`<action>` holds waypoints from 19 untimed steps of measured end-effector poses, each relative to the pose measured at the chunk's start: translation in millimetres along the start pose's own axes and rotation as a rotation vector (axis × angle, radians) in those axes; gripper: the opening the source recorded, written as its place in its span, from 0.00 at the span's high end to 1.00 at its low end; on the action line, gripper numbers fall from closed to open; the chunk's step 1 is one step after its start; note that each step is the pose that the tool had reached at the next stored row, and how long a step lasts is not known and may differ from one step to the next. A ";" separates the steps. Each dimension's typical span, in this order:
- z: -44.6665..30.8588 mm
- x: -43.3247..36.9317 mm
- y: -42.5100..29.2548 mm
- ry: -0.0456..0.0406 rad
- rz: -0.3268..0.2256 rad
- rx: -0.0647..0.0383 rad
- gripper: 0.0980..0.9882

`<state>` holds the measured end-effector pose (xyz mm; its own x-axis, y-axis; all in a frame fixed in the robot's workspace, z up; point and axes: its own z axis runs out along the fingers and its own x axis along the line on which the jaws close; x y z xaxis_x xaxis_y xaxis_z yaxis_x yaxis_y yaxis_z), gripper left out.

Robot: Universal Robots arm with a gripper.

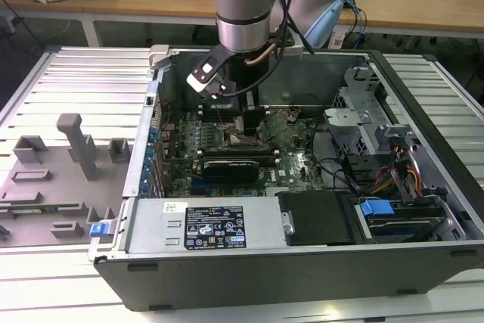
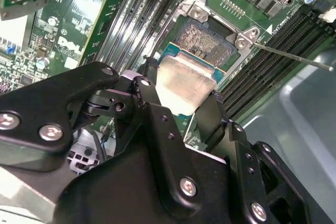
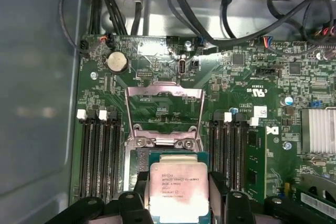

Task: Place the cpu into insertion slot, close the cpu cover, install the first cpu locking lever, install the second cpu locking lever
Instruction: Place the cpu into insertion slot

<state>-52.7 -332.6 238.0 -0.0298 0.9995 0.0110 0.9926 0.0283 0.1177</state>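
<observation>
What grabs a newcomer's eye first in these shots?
The pincer grips the cpu by its edges, right beside the bare insertion slot. The cpu cover stands flipped open beyond it. In the exterior view the arm reaches down into the open computer case.

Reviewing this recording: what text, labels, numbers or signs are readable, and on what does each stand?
The cpu, held in the gripper: several printed lines on its metal top, too small to read.
The motherboard: white markings and logos, turned or partly cut off; none read with confidence.
The black label on the silver box in the exterior view: symbols and fine print, too small to read.
Nothing can be quoted.
</observation>
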 end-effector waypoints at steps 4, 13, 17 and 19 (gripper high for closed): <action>8.0 0.0 -1.9 0.0000 0.000 0.000 0.51; 16.5 9.3 -3.6 0.0003 0.000 0.000 0.51; 21.1 13.7 -4.7 -0.0002 0.004 0.000 0.51; 23.0 14.5 -10.3 -0.0010 0.009 0.000 0.51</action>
<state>-60.7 -318.1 214.2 -0.0211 0.9997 0.0111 0.9929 0.0196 0.1176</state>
